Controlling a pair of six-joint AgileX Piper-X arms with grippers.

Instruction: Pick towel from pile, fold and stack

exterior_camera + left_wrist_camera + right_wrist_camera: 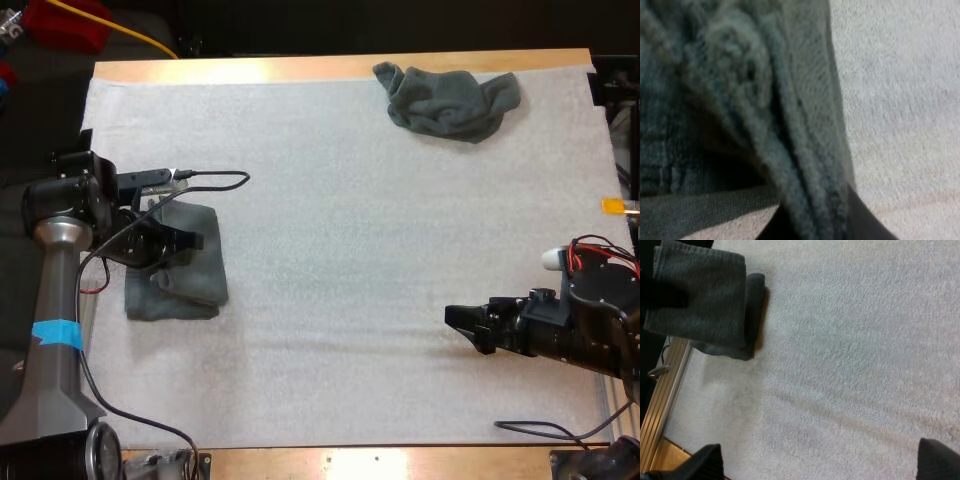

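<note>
Bright, even light from above washes the white mat [350,280], and shadows stay short and soft. Glare whitens the wooden table [365,463] at its near edge. The folded towel [700,295] on the left casts a narrow dark shadow along its edge.

The folded towel [195,285] is dark grey-green terry cloth, nubbly, with a flat woven hem. The crumpled towel [450,100] looks the same. The mat [350,250] is white, matt and finely fuzzy. The desk [300,68] edge is pale smooth wood. The right end effector [458,320] is matt black.
</note>
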